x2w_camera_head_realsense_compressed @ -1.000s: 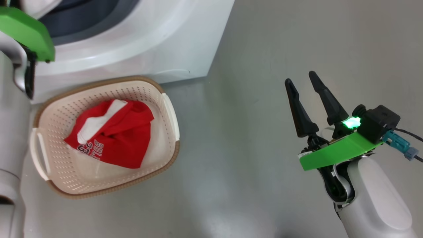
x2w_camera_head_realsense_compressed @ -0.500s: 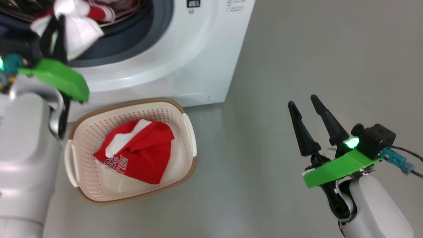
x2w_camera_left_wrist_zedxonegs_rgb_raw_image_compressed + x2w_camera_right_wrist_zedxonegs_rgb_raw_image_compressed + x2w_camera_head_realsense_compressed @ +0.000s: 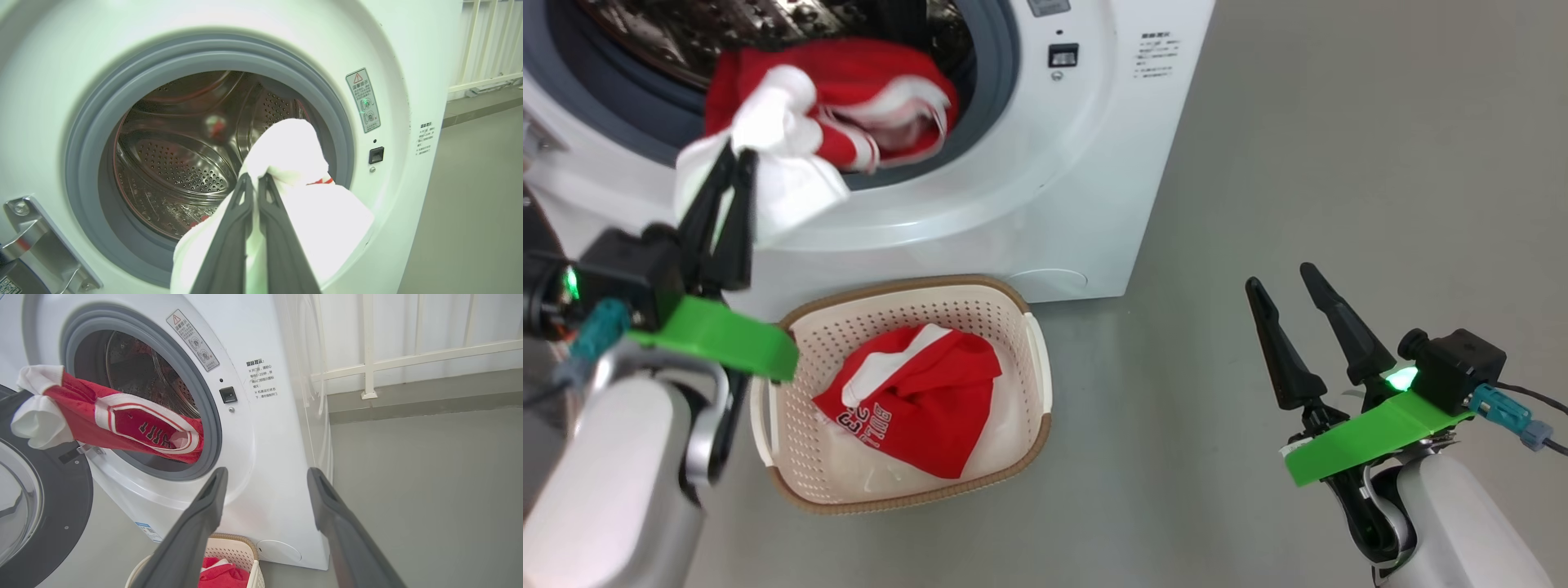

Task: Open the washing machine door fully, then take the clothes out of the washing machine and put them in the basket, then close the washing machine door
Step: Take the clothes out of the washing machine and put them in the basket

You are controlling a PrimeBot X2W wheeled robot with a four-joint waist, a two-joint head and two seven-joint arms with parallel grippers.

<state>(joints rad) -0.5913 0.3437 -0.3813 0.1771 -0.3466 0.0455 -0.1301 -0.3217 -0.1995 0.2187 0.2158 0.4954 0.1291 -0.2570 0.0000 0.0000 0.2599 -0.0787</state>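
I see the clothes [image 3: 849, 90], red and white, half out of the washer [image 3: 1086, 188]. The red part lies over the bottom of the grey gasket [image 3: 90, 134], at the mouth of the drum [image 3: 175, 163]. The white part is pulled out in front of the washer.

My left gripper [image 3: 734, 159] pinches that white part. Its 2 fingers are pressed together on the cloth, and the cloth bunches up over the tips. In the left wrist view, the left gripper [image 3: 255, 179] points at the drum, and white cloth hangs down on both sides of it.

The shiny drum has lots of small holes. I cannot tell if more clothes lie deeper inside.

The door [image 3: 61, 506] is swung open, with its dark inner side facing out. In the right wrist view it sits at the left edge, under the white end of the cloth.

The basket [image 3: 915, 284] stands on the floor [image 3: 1339, 122], just in front of the washer and below its opening. 1 red jersey [image 3: 923, 400] with white trim and letters lies crumpled in it.

My right gripper [image 3: 1279, 275] is well off to the right, over bare floor. Its 2 fingers are spread wide and hold nothing. In its own view, the right gripper [image 3: 266, 471] points at the front of the washer, with a white railing [image 3: 367, 347] behind.
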